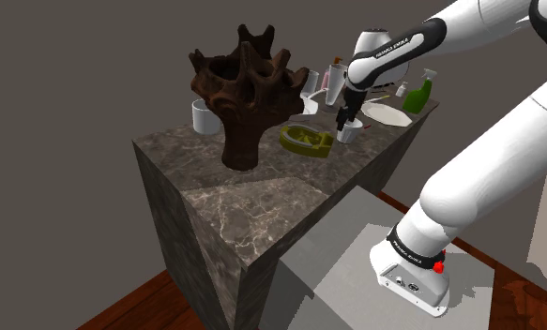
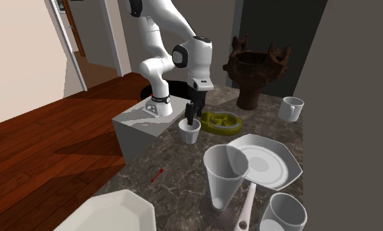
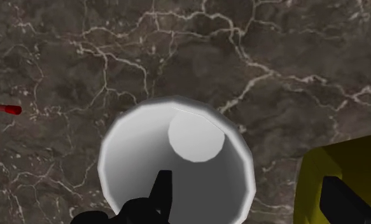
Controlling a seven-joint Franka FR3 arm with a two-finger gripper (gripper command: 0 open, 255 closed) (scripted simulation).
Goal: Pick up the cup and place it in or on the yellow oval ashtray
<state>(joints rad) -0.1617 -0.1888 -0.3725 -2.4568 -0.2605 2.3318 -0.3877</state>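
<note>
Your black hand (image 2: 192, 119) stands wide, one finger (image 3: 160, 191) inside the small white cup (image 2: 190, 134), just beside the yellow oval ashtray (image 2: 224, 122).

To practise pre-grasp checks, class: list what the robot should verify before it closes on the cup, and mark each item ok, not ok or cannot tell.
1. End effector open: ok, its fingers stand apart.
2. Fingers straddle the wall of the cup: ok, one is inside and the other outside, on the side facing the ashtray.
3. Cup upright and empty: ok.
4. Outer finger clear of the ashtray: cannot tell, it overlaps the ashtray in the wrist view.
5. Ashtray close beside the cup: ok.
6. Fingers deep enough for a firm hold: cannot tell.
</note>
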